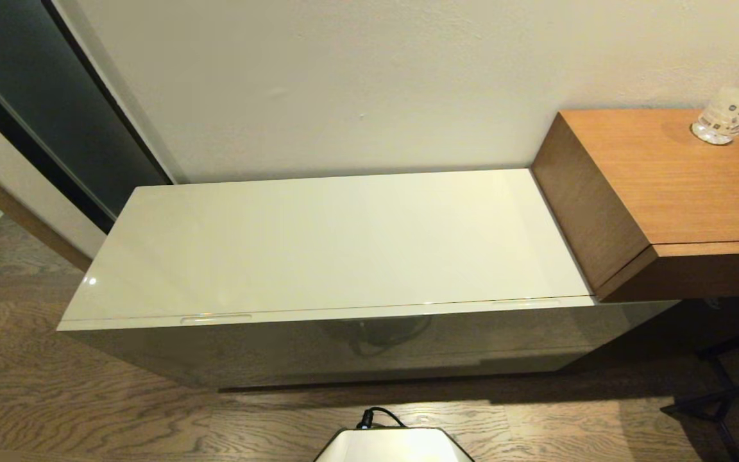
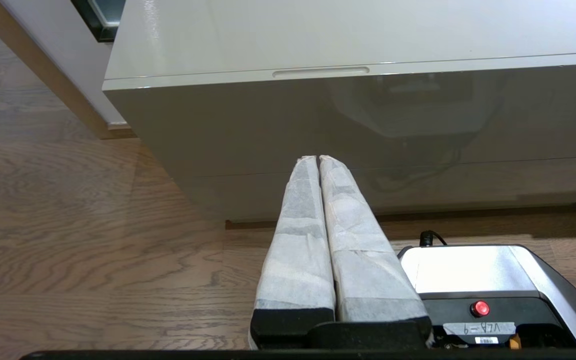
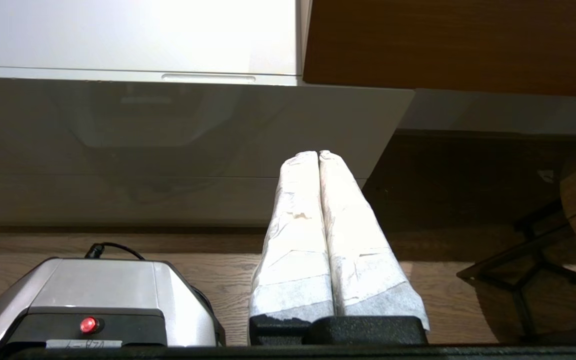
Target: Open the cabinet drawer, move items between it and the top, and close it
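The long cream cabinet (image 1: 344, 346) stands against the wall, its glossy top (image 1: 331, 237) bare. Its drawer (image 1: 376, 343) is closed, with one slot handle (image 1: 215, 318) near the left end and another (image 1: 526, 301) near the right end. Neither arm shows in the head view. My left gripper (image 2: 318, 158) hangs low in front of the drawer front (image 2: 368, 130), shut and holding nothing, below the left slot handle (image 2: 320, 72). My right gripper (image 3: 318, 153) hangs likewise, shut and holding nothing, below the right slot handle (image 3: 208, 78).
A brown wood-grain desk unit (image 1: 664, 199) abuts the cabinet's right end, carrying a clear plastic bottle (image 1: 732, 109). Dark chair legs (image 1: 729, 385) stand on the wooden floor at the right. My own base (image 1: 392, 444) sits just before the cabinet. A dark doorway (image 1: 55, 109) lies left.
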Controlling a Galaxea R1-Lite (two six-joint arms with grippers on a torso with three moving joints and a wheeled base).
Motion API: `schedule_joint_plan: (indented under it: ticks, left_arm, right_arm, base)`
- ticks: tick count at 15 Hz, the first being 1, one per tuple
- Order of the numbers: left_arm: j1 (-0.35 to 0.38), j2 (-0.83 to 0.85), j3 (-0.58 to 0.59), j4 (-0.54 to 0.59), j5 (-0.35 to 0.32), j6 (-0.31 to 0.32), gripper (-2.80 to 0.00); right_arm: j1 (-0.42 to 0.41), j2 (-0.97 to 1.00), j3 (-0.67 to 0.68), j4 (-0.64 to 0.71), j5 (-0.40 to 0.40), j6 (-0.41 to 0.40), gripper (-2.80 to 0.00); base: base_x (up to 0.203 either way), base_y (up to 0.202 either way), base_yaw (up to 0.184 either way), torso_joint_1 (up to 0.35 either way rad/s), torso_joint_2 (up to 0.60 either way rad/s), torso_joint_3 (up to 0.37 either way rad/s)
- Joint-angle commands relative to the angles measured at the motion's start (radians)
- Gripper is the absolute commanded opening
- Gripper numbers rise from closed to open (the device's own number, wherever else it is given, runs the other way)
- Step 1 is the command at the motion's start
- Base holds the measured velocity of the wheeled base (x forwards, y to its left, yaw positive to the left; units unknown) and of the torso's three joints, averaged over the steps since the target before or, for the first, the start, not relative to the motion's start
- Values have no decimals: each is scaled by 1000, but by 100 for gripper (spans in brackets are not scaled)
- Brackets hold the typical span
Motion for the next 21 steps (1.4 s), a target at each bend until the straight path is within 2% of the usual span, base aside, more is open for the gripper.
schedule_joint_plan:
  ticks: [1, 21]
  left_arm:
    - [0, 1, 0, 0, 0, 1, -280]
    - [1, 1, 0, 0, 0, 1, -280]
  right_arm:
    - [0, 1, 2, -1, 0, 0, -280]
    - [0, 1, 2, -1, 4, 2, -280]
  base:
    - [0, 0, 0, 0, 0, 0]
    - [0, 0, 0, 0, 0, 0]
